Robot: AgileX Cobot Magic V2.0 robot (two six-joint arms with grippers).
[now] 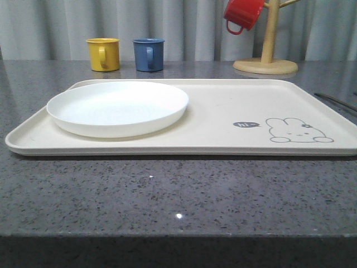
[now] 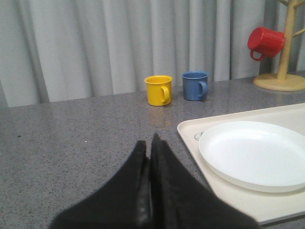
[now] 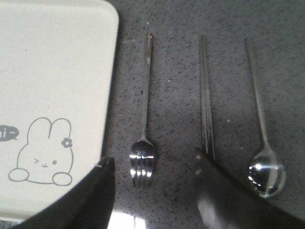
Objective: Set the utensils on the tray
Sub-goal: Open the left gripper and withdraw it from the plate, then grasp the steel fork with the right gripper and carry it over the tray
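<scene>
Closest to us in the right wrist view, our right claw (image 3: 151, 188) hangs over the grey tabletop (image 1: 167, 195) with its two dark fingers spread wide and nothing between them. One finger (image 3: 90, 195) overlaps the tray's rim; the other (image 3: 224, 195) sits over the near end of the chopsticks (image 3: 206, 98). The fork (image 3: 144, 119) lies flat between those fingers, its tines towards the claw and its handle pointing away, just beside the tray (image 3: 57, 71) but not on it. The chopsticks lie side by side beyond the fork, and the spoon (image 3: 264, 143) lies past them, bowl end near the claw. All three rest on the bare tabletop, roughly parallel, off the tray's edge nearest the rabbit drawing (image 3: 40, 150).

Our left claw (image 2: 149, 157) is clenched, its black fingers pressed together on nothing, above the tabletop just off the tray's other end. A white plate (image 1: 118, 107) sits on that end of the tray, leaving the rabbit end bare.

Along the tabletop's far edge we see a yellow mug (image 1: 103, 54) and a blue mug (image 1: 148, 54) standing near each other before a grey curtain (image 2: 119, 43), and a red mug (image 1: 243, 14) hanging tilted on a wooden mug stand (image 1: 266, 56) towards the far right corner.
</scene>
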